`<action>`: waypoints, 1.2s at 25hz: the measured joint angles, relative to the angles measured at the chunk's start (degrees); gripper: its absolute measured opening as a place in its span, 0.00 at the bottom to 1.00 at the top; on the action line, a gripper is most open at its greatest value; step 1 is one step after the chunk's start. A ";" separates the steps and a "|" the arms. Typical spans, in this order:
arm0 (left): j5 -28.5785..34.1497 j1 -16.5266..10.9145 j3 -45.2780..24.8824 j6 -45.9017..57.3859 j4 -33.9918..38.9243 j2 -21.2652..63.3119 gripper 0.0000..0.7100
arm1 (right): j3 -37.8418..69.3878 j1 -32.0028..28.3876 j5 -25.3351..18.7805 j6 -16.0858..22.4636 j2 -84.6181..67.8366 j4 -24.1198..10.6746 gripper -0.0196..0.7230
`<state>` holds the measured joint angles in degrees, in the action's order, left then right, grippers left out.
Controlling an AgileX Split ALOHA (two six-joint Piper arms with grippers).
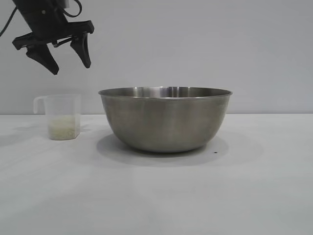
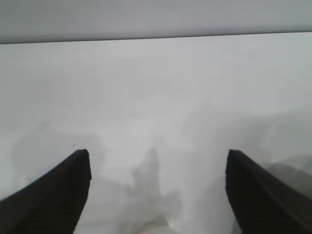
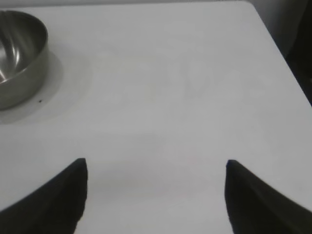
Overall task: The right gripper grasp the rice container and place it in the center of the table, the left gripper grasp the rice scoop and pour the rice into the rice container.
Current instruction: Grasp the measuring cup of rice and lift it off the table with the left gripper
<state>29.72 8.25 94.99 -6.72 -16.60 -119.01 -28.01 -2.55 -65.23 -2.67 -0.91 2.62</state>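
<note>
Spread wide and holding nothing, my left gripper (image 1: 65, 61) hangs high at the left of the exterior view, its two black fingers (image 1: 45, 58) angled down toward the table (image 1: 156, 196) and well above the rice scoop (image 1: 62, 116). From its wrist camera I see both fingertips (image 2: 73, 187) apart over bare white surface, nothing between them.

My right gripper (image 3: 156, 195) is likewise splayed and empty in its own wrist view, tips set over open table, well apart from the rice container (image 3: 19, 53), which shows only at the far edge of that picture.

On the table, the rice container (image 1: 165, 120) stands upright near the middle of the exterior view, mouth up, its round steel wall widening to a thin rim. Just beside it, at that view's left and not touching, the rice scoop stands upright too, mouth up, long axis vertical, its handle (image 1: 38, 104) sticking out at the rim away from the bowl. A shallow layer of rice (image 1: 63, 129) sits in the bottom of the scoop.
</note>
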 joint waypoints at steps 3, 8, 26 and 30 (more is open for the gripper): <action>1.40 0.00 0.00 0.00 2.29 0.11 0.71 | 0.00 0.00 0.00 0.00 0.00 -0.08 0.72; 4.82 0.00 0.00 0.00 6.69 3.21 0.71 | 0.00 0.00 0.00 0.00 0.00 -0.13 0.72; 26.52 0.00 0.00 6.61 19.21 15.19 0.71 | 0.00 0.00 -0.09 0.00 0.00 -0.13 0.72; 32.37 0.00 0.00 6.86 19.21 18.02 0.71 | 0.00 0.00 -0.09 0.00 0.00 -0.13 0.72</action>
<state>62.08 8.25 94.99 0.14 2.60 -100.98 -28.01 -2.55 -65.32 -2.67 -0.91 2.49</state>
